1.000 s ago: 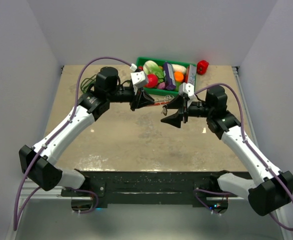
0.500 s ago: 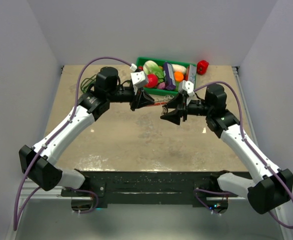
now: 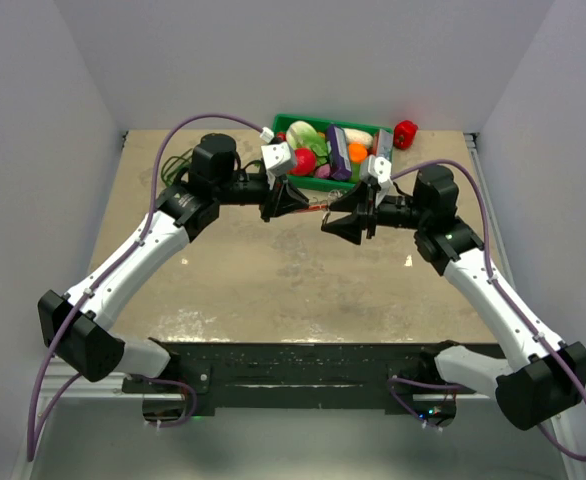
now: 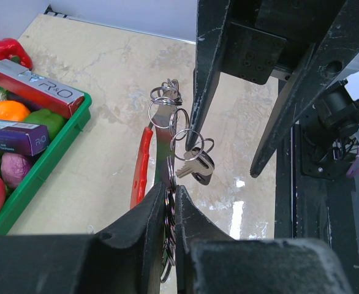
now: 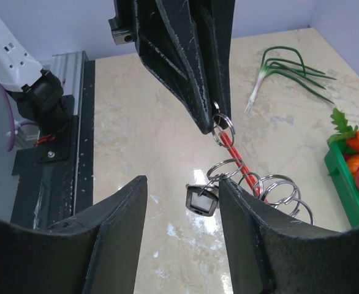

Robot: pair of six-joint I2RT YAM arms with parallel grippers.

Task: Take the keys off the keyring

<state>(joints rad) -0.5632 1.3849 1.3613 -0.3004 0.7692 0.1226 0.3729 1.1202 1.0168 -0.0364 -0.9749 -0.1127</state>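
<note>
While the left pincer [image 4: 169, 195] stays pinched tight on the keyring [image 4: 163, 115], the right pincer [image 5: 182, 184] has crept up closer to the bunch than it was a second ago. Its fingers are partly open and aren't touching anything. The whole bunch is held up above the tabletop [image 3: 273, 280] between the two arms. The red tag [image 4: 141, 164] runs alongside the linked rings, and a silvery key [image 4: 185, 168] and a black-headed key [image 5: 201, 199] dangle on the right pincer's side. The green bin [image 4: 52, 154] of toy veg sits nearby.
</note>
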